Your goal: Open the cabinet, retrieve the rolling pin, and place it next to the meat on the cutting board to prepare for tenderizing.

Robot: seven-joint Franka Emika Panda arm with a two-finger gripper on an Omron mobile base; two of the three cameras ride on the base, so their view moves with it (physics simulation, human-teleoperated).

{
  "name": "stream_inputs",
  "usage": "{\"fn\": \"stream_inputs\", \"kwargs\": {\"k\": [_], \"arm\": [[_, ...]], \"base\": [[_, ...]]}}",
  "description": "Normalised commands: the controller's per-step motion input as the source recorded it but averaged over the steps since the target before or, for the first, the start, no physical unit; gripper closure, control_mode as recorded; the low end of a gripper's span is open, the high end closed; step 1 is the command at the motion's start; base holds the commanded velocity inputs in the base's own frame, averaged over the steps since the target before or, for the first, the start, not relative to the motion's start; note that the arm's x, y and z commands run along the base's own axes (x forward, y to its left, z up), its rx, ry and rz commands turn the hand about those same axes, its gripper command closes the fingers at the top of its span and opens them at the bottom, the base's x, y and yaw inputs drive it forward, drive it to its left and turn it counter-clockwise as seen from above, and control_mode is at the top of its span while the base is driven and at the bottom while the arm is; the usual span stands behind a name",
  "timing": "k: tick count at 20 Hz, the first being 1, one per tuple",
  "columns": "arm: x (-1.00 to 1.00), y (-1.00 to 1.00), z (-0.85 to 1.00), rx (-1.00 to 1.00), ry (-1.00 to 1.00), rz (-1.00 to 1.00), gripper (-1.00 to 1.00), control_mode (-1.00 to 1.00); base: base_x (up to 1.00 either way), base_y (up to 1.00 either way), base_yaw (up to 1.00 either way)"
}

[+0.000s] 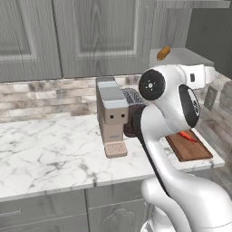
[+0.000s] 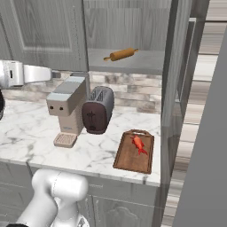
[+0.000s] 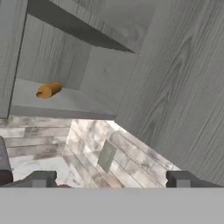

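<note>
Cabinet (image 2: 177, 66) door stands open, rolling pin (image 2: 121, 54) untouched on the shelf; the gripper (image 3: 109, 179), fingers apart and seemingly empty, faces it. Meat (image 2: 138, 143) waits on the cutting board (image 2: 128, 159).

Beside one toaster (image 2: 96, 109): one coffee machine (image 2: 67, 107), one cutting board (image 2: 134, 152), one strip of meat (image 2: 138, 143); above it, one rolling pin (image 2: 121, 54).

grey wood-grain cabinet (image 2: 48, 26), orange-tan rolling pin (image 2: 121, 54), bright-red meat (image 2: 138, 143), reddish-brown cutting board (image 2: 133, 156), white-veined marble counter (image 2: 26, 133).
</note>
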Motion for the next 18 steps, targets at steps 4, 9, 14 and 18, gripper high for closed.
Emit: {"fn": "stream_inputs", "kwargs": {"k": [4,9,14,18], "arm": [[0.06,0.04,0.12,0.06,-0.28,0.19,-1.00,-1.00],[0.08,0.11,0.09,0.04,-0.25,0.20,-1.00,-1.00],[0.10,0.32,0.04,0.00,-0.14,0.17,-1.00,-1.00],[0.21,0.30,0.04,0.00,-0.07,0.14,-1.00,-1.00]], "base": [[0.00,0.00,0.00],[0.00,0.00,0.00],[0.00,0.00,0.00],[0.00,0.00,0.00]]}}
